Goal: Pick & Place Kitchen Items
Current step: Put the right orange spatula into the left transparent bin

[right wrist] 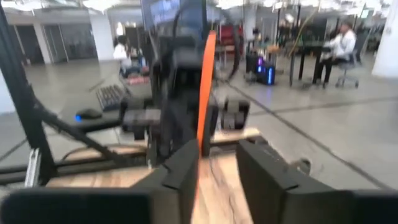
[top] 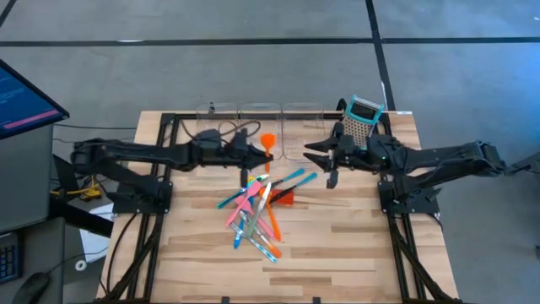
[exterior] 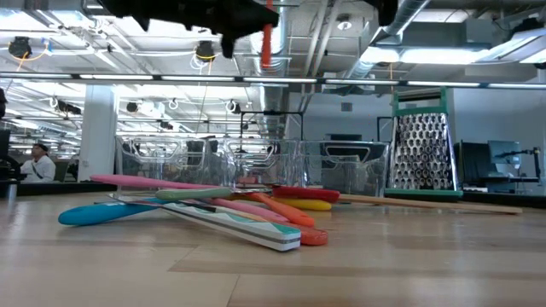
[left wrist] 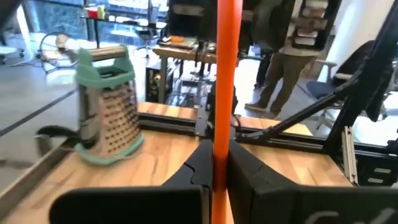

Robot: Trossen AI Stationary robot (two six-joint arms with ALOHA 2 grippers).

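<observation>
Your orange spatula (top: pixel 267 142) is up in the air over the bins (top: pixel 260 114), clamped upright in the left gripper (top: pixel 256 152), arm stretched out level. Right gripper (top: pixel 325 158) faces it close by, fingers apart, nothing in them. Rest of the utensils (top: pixel 257 211) are piled mid-table.

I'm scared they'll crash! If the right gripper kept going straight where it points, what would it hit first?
Probably the orange spatula that the left gripper holds upright; the right gripper points straight at it, open, with the left arm right behind. Depth is hard to judge.
</observation>
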